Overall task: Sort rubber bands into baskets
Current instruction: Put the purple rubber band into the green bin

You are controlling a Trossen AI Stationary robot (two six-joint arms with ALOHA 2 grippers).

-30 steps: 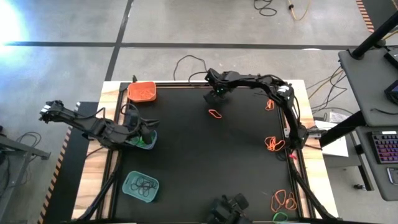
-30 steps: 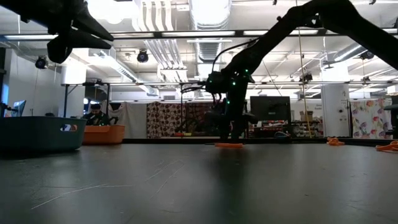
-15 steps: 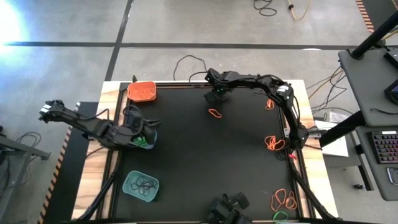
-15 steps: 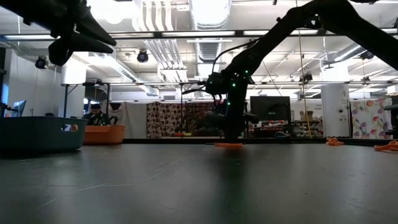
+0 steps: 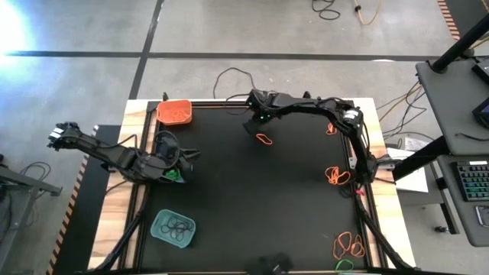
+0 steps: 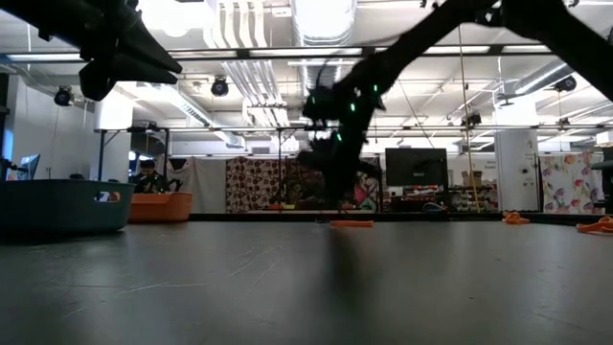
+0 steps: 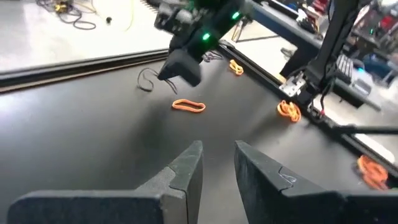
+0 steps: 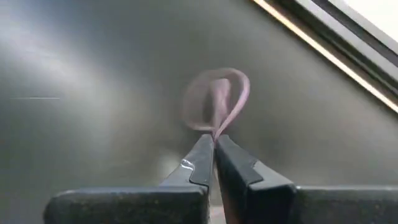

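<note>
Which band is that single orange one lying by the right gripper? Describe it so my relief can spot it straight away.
Start from the orange basket at the far left corner of the black mat, then look along the far edge towards the middle. Just in front of the raised right gripper lies the orange rubber band. It lies flat and alone; the other orange bands are bunched along the right edge.

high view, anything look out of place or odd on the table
Nothing looks damaged or spilled. Loose orange bands lie scattered: one mid-table, clusters at the right edge and near corner. That fits an unfinished sort. The three baskets sit along the left side, the orange basket at the far corner.
</note>
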